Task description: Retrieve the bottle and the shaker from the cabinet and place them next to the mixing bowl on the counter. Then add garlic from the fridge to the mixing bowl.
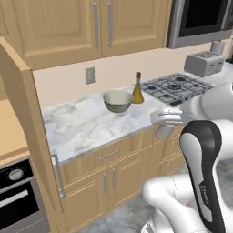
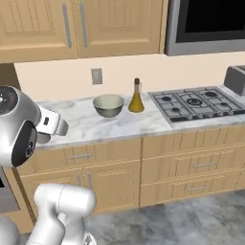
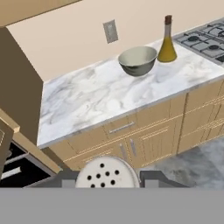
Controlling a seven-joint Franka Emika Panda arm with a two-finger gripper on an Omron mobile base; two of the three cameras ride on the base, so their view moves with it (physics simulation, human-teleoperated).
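Left of the counter (image 1: 86, 127): tall tan cabinet (image 1: 27, 118) side panel, standing at the counter's left end; a dark oven front (image 1: 18, 195) shows below and beside it.

Counter: white marble with grey veins, tan drawers beneath. Left and middle of the top bare. Wall outlet (image 2: 96, 75) on the backsplash above the back edge.

Mixing bowl (image 1: 118, 101): silver-grey, upright, toward the back edge, right of the counter's middle.

Bottle (image 1: 138, 89): cone-shaped flask of yellow-olive liquid, dark stopper, upright, just beside the bowl on its right, between the bowl and the gas hob (image 1: 175, 88). Whether bottle and bowl touch cannot be told.

Gripper (image 3: 108, 181): held off the counter, out in front of its front edge, above the floor. Hand view shows the jaws clamped on the shaker (image 3: 107, 173), whose rounded, perforated pale top sits between the two dark finger tips.

Far right: toaster (image 1: 204, 63) behind the hob.
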